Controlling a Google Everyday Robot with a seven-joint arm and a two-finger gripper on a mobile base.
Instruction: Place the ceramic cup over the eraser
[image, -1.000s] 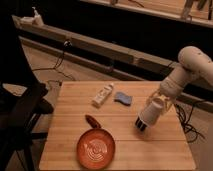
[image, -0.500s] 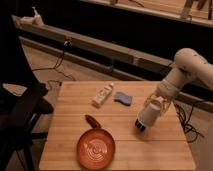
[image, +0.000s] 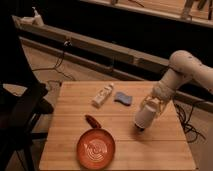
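Note:
My white gripper hangs tilted over the right part of the wooden table (image: 65, 145), its lower end well above the tabletop. The fingers are open. The blue-grey eraser (image: 123, 98) lies flat on the table, a short way left of the gripper and farther back, apart from it. My white arm (image: 187, 70) comes in from the right.
A white bottle (image: 102, 95) lies on its side left of the eraser. An orange round pan (image: 96, 148) with a short red handle (image: 92, 120) sits at the front middle. A dark chair (image: 22, 112) stands off the table's left edge. Cables run behind.
The arm has shifted a little to the left, and the gripper has moved slightly left and down toward the table. The eraser, bottle and pan have not moved.

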